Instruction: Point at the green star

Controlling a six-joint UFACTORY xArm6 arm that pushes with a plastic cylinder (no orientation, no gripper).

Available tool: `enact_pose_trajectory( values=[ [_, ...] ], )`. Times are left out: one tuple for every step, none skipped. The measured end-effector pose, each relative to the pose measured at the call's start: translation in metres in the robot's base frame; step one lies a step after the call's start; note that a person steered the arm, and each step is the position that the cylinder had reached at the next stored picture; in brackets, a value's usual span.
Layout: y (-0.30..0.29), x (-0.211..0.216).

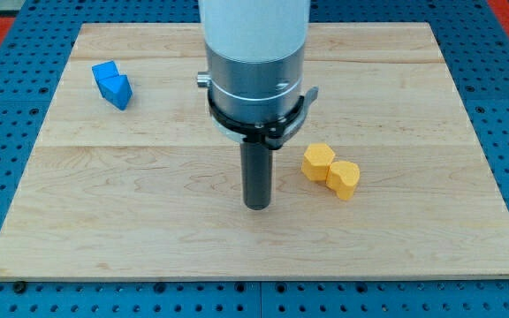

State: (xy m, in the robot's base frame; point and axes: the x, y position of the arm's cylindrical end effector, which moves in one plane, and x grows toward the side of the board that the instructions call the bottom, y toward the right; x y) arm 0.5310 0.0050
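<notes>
**Rod tip on tabletop; green star not visible**

Nearest the view's bottom, my tip (256,206) rests on the wooden tabletop (148,230) near its centre. It is a plain rod, so no gripper state applies. No green star shows; whether the arm hides it cannot be told. A yellow block (331,170) lies just to the view's right of the tip. A blue block (113,85) sits well apart, upper left.

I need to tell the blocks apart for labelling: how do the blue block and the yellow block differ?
The blue block is angular and lies near the view's top left, far from my tip. The yellow block is rounded, two-lobed, and lies close to my tip on the view's right. Both rest on the wooden board, untouched by my tip.
</notes>
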Motion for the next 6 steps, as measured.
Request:
enact_pose_trajectory(
  values=[
    [0.033, -0.001],
    [0.037, -0.017],
    [0.033, -0.059],
    [0.026, -0.075],
    [0.001, -0.107],
    [-0.004, -0.129]
  ],
)
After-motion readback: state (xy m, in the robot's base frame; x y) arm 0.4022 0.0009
